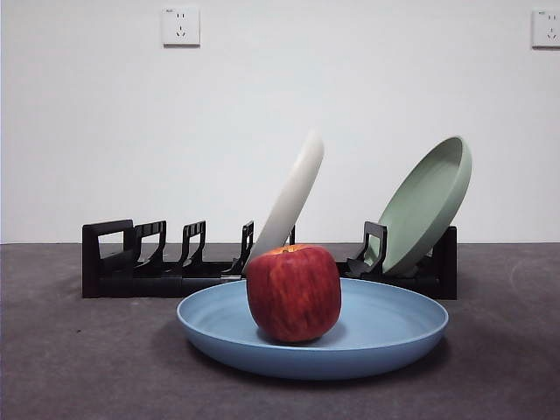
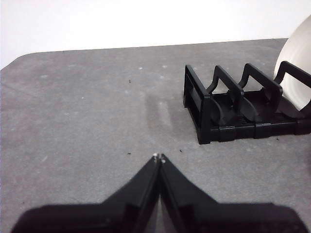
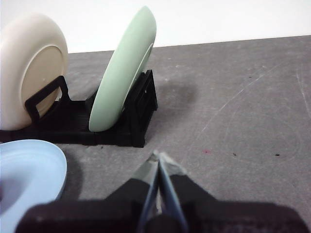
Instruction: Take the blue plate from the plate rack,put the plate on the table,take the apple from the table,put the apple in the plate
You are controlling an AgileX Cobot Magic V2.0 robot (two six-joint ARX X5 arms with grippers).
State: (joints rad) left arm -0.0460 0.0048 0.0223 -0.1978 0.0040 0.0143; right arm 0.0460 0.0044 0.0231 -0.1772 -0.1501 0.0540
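Hidden: both arms out of front view; rack (image 1: 262,267) partly behind plate | left claw (image 2: 159,158) clenched, empty, over table (image 2: 87,121) | right claw (image 3: 159,158) clenched, empty | apple (image 1: 294,292) sits in blue plate (image 1: 385,328).

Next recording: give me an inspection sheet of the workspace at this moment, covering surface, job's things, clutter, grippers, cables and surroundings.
Surface: dark grey table, matte, with faint scuffs and specks.
Job's things: blue plate lies flat on the table in front of the plate rack; the apple sits upright in the plate.
Clutter: cream-white plate and pale green plate lean in the rack's slots; the other slots are empty.
Grippers: left gripper shut, holding nothing, over bare table near the rack's end; right gripper shut, holding nothing, near the green plate's end.
Cables: nothing seen.
Surroundings: white wall with two wall sockets.
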